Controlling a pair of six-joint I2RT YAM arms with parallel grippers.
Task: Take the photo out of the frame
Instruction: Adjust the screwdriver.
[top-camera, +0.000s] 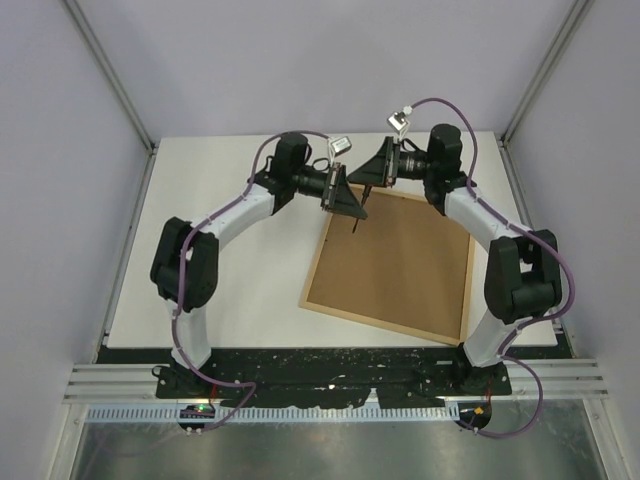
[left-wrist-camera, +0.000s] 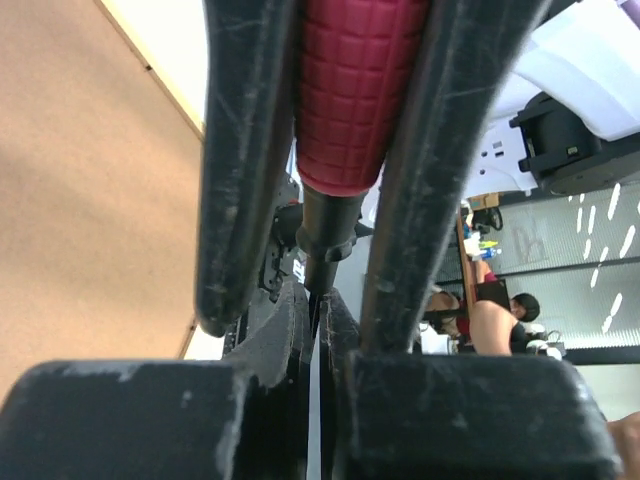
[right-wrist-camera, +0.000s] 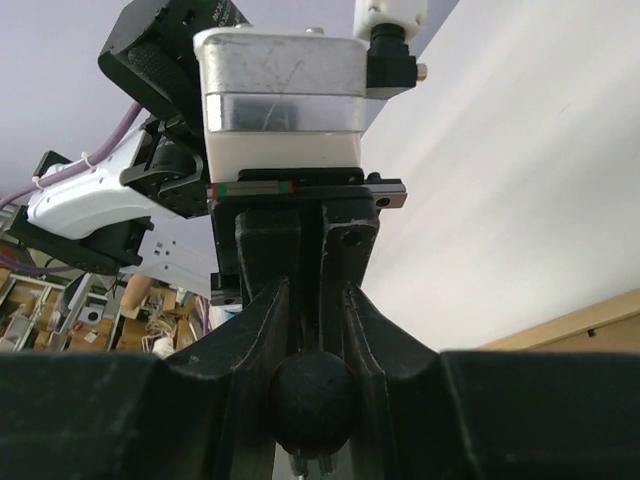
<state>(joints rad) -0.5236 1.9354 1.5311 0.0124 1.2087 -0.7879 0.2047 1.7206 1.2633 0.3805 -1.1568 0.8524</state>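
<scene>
Brown fibreboard faces up on the large thin light-wood rectangular picture frame (top-camera: 390, 265). It lies face-down and a bit skewed on the white table (top-camera: 230, 280), right of centre. Makes sense for the job: the back is the side that opens, so it needs to be on top. The back panel looks seated inside the wood rim, so going by the overhead view the frame is closed up. The sunset photo isn't visible anywhere. Best guess is it's sandwiched under that back panel, print side down.

Both arms meet near the frame's far-left corner, hands nose to nose. The right hand (right-wrist-camera: 315, 295) is clamped at a middling width on the red knurled-grip tool (left-wrist-camera: 345, 90), with the round black butt end sitting back between its fingers. The left hand (left-wrist-camera: 315, 305) is pinched down narrow on the tool's thin dark shaft, just past the black collar. It looks like a handover or a regrip, probably so the tip can be aimed at whatever tabs hold the back in. Those tabs are too small to make out from above. So this is tool prep, and the frame isn't opened yet.
</scene>
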